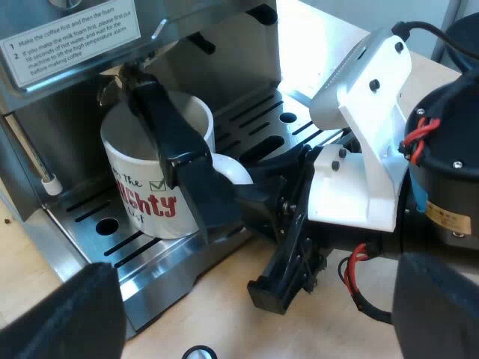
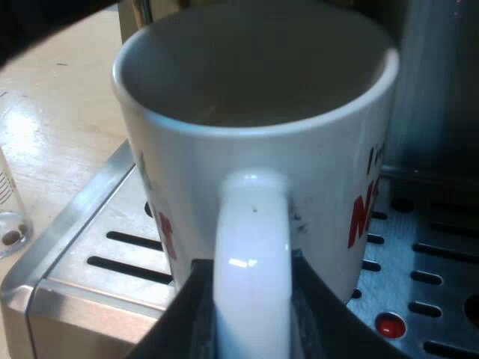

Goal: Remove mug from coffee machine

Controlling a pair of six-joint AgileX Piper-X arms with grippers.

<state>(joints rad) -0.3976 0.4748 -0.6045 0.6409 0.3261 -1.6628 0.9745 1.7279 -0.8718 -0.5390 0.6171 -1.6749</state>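
Note:
A white mug (image 1: 138, 161) with red lettering stands on the espresso machine's slotted metal drip tray (image 1: 97, 224), under the spouts. My right gripper (image 1: 213, 176) reaches in at the mug's handle (image 1: 233, 170). Up close, its two black fingers (image 2: 183, 318) press against both sides of the white handle (image 2: 251, 247), so the right gripper (image 2: 251, 318) is shut on it. The mug (image 2: 254, 90) looks empty inside. My left gripper (image 1: 262, 307) hovers over the table just off the tray's edge, open, with nothing between its fingers (image 1: 75, 314).
The espresso machine's steel front (image 1: 224, 60) with an instruction label (image 1: 67, 34) rises close behind the mug. A thin steam wand (image 1: 34, 161) hangs beside it. A measuring glass (image 2: 7, 213) holding a few beans stands on the wooden table (image 2: 60, 127) beside the tray.

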